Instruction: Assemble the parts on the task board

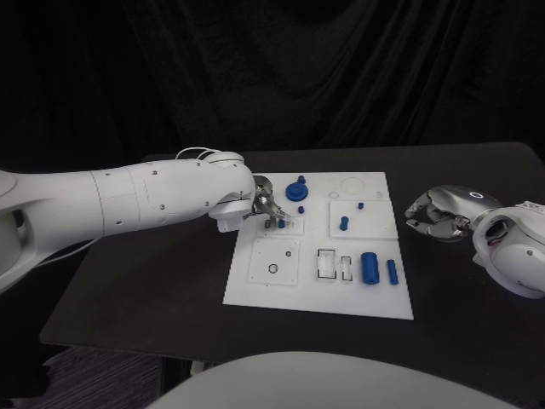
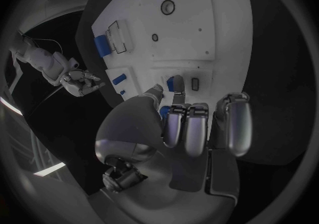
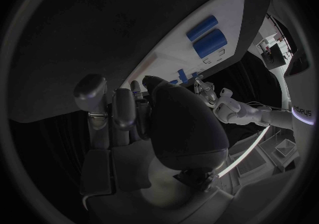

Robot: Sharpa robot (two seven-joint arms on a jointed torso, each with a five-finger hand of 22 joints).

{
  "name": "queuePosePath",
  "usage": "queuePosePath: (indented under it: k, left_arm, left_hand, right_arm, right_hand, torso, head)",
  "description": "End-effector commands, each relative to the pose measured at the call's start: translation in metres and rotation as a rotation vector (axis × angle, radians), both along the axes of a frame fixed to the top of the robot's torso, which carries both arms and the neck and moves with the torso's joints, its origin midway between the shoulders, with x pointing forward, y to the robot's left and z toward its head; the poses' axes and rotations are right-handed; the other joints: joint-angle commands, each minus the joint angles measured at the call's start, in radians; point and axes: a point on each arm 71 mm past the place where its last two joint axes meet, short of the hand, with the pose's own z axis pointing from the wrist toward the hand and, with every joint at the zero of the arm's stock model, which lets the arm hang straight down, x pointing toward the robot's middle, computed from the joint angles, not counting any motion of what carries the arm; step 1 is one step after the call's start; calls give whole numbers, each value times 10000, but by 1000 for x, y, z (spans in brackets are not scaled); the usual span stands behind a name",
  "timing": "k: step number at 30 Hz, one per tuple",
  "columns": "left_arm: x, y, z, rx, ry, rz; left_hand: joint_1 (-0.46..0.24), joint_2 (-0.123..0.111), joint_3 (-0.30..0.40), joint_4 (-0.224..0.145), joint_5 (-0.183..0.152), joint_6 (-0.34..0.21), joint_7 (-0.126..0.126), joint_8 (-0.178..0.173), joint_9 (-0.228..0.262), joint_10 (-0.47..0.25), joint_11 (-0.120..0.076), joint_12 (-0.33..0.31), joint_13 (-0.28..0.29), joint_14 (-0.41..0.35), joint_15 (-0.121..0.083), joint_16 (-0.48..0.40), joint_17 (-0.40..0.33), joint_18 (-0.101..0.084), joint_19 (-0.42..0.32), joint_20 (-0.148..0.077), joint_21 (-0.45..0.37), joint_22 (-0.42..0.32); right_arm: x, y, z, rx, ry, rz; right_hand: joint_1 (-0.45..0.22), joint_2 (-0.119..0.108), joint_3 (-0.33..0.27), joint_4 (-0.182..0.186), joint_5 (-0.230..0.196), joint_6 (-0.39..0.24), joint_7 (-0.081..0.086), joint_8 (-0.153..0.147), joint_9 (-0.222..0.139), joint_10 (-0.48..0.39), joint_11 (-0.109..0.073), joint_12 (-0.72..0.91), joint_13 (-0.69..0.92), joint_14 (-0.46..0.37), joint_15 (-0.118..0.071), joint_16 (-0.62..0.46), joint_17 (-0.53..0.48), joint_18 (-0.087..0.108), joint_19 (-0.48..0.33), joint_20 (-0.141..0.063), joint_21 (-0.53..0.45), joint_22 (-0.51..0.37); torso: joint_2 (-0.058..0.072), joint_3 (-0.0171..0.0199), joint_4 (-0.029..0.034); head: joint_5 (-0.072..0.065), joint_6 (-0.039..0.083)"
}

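Surroundings: black table [image 1: 162,281] under a dark curtain backdrop; one white task board [image 1: 328,290] at its middle
Left hand [image 1: 263,207]: over the board's far-left part; fingers [image 2: 178,83] pinching a small blue part [image 2: 170,82] at a socket; holding it
Right hand [image 1: 435,213]: off the board's right edge, apart from it; fingers curled in, nothing seen inside
Parts counted: one round knobbed part [image 1: 297,190] just beyond the left hand; two small pegs [image 1: 344,223] between the hands; two cylinders [image 1: 370,267], thick and thin, nearer the right hand
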Motion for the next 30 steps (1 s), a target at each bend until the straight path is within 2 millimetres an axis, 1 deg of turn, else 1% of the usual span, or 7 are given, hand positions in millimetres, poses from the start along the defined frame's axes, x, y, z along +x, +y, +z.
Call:
queuePosePath:
  k: [1, 2, 8, 17, 23, 26, 30]
  left_arm:
    - [2, 0, 17, -351, -1580, -159]
    - [1, 2, 23, -393, -1819, -220]
    - [-2, 20, 44, -480, -2345, -314]
    - [8, 45, 47, -35, -2080, -254]
    - [25, 54, 43, 399, -1752, -198]
    - [34, 55, 41, 492, -1712, -178]
    - [43, 53, 38, 549, -1680, -206]
  left_hand:
    - [132, 11, -6, -59, 124, -28, -98, 224, 292, 857, -73, 155, 2435, 1040, -85, 26, 2634, -91, 548, -89, 252, 2086]
    - [217, 30, -23, -63, 182, -92, -128, 388, 534, 878, -117, 181, 2452, 1040, -102, 26, 2634, -104, 574, -126, 318, 2115]
    - [331, 64, -59, -32, 240, -176, -175, 643, 910, 947, -155, 274, 2515, 1040, -128, 26, 2634, -148, 635, -159, 530, 2195]
    - [388, 102, -104, 82, 281, -293, -175, 787, 1186, 1051, -156, 419, 2611, 1040, -124, 26, 2634, -235, 742, -161, 949, 2336]
    - [268, 147, -205, 340, 259, -315, -146, 688, 1196, 1051, -125, 419, 2611, 1040, -92, 26, 2634, -229, 723, -137, 925, 2333]
    - [249, 132, -279, 485, 243, -215, -125, 454, 1047, 1051, -103, 419, 2611, 1040, -70, 26, 2634, -226, 710, -116, 916, 2329]
    - [251, 106, -363, 605, 230, -128, -92, 197, 892, 1051, -72, 419, 2611, 1040, -42, 26, 2634, -211, 676, -91, 847, 2308]
  right_arm:
    - [-1, 0, 3, 241, -323, 132]
    - [-1, -1, 4, 337, -448, 185]
    - [-1, -2, 7, 605, -828, 321]
    - [-2, -4, 10, 817, -1154, 423]
    - [-2, -4, 10, 836, -1168, 473]
    - [-3, -4, 10, 841, -1167, 491]
    - [-3, -4, 10, 858, -1173, 527]
  right_hand:
    - [40, -43, 60, 11, -33, 109, 2, 21, 19, -29, 17, 8, 529, 301, 76, 48, 46, 30, -67, 10, 74, 1027]
    - [39, -40, 62, 13, -22, 155, -1, 45, 30, -11, 22, 26, 551, 309, 78, 85, 70, 24, -58, 10, 111, 1037]
    - [35, -43, 59, 17, -5, 231, -9, 83, 48, 36, 30, 72, 604, 333, 80, 173, 126, -2, -20, 12, 266, 1078]
    - [-14, -50, 35, 62, -7, 314, -19, 120, 66, 133, 35, 162, 702, 394, 79, 346, 233, -43, 59, 11, 531, 1149]
    - [-19, -51, 32, 66, -9, 317, -19, 121, 66, 148, 36, 177, 719, 399, 79, 361, 242, -47, 66, 10, 556, 1155]
    - [-26, -49, 30, 73, -9, 323, -22, 122, 67, 159, 36, 186, 729, 407, 78, 375, 250, -50, 75, 10, 574, 1161]
    - [-26, -49, 30, 73, -9, 323, -22, 122, 67, 159, 36, 186, 729, 407, 78, 375, 250, -50, 75, 10, 574, 1161]
  torso:
    - [-18, -4, 8]
    - [-26, 1, 6]
    - [-29, 14, -5]
    - [-8, 10, 41]
    - [12, 1, 68]
    - [42, -8, 73]
    - [82, -31, 38]
  head:
    - [71, -1]
    - [108, -1]
    - [130, -1]
    - [50, -1]
    - [-14, -1]
    - [-41, -1]
    - [-33, -1]
